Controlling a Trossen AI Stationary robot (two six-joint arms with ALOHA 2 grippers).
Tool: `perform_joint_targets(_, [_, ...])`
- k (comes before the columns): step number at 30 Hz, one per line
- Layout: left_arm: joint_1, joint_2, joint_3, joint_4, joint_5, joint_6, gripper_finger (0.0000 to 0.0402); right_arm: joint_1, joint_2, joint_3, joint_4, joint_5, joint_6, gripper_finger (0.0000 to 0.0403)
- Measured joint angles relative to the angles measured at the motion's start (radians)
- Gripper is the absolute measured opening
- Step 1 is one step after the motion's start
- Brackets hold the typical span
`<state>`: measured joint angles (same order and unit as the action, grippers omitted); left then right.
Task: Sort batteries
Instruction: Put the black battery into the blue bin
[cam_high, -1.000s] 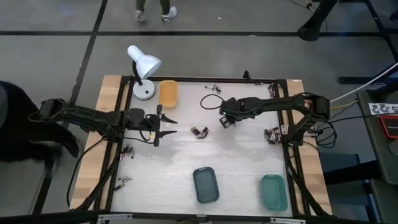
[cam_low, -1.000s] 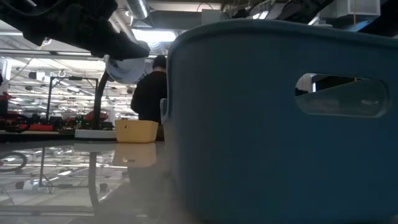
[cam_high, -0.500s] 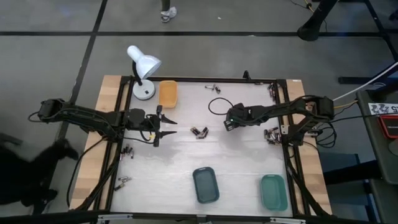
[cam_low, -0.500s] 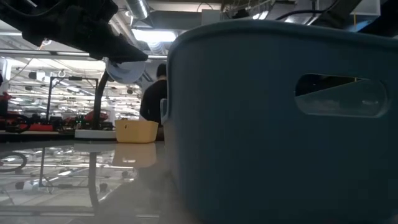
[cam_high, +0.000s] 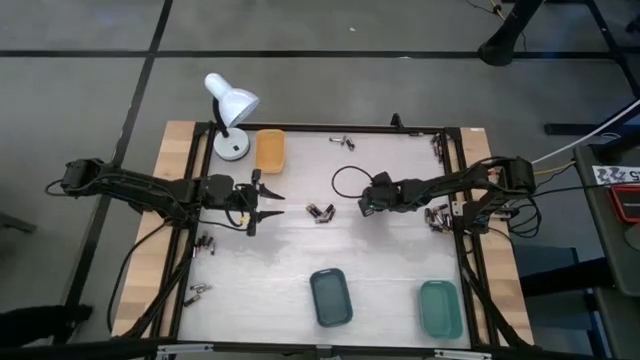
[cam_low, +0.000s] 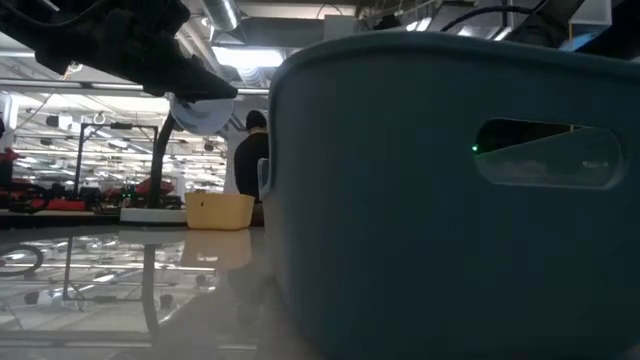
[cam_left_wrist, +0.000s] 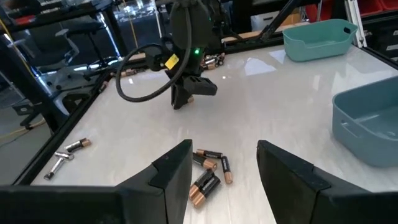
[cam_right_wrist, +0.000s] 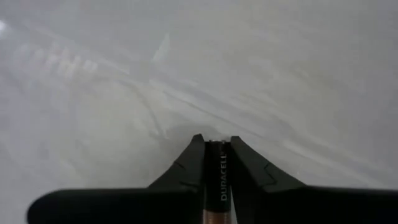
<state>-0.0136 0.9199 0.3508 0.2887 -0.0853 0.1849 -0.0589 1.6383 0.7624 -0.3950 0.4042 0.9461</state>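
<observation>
White tabletop (cam_high: 300, 270), scattered batteries (cam_high: 320, 212) mid-table. Right gripper (cam_right_wrist: 215, 160) pinching one battery (cam_right_wrist: 219, 180) lengthwise just above the surface, left gripper (cam_left_wrist: 219, 163) partly open just short of the pile. Best to lift straight, grip tight, no tilting.

Small batteries (cam_high: 321, 212) clustered mid-table, one battery (cam_right_wrist: 219, 186) w/ copper end, gripper-pinched

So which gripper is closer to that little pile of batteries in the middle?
The left gripper: the pile of batteries lies just ahead of its open fingers. The right gripper, clamping one battery, sits slightly farther off.
</observation>
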Motion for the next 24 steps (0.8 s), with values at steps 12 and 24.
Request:
perform_joint_targets(12, [0.002, 0.000, 0.000, -0.027, -0.004, 0.001, 0.0168, 0.078, -0.110, 0.201, 0.072, -0.223, -0.258, 0.0053])
perform_joint_targets(24, [0.002, 0.000, 0.000, -0.021, -0.005, -0.020, 0.0168, 0.386, -0.018, 0.216, 0.433, -0.223, -0.351, 0.0054])
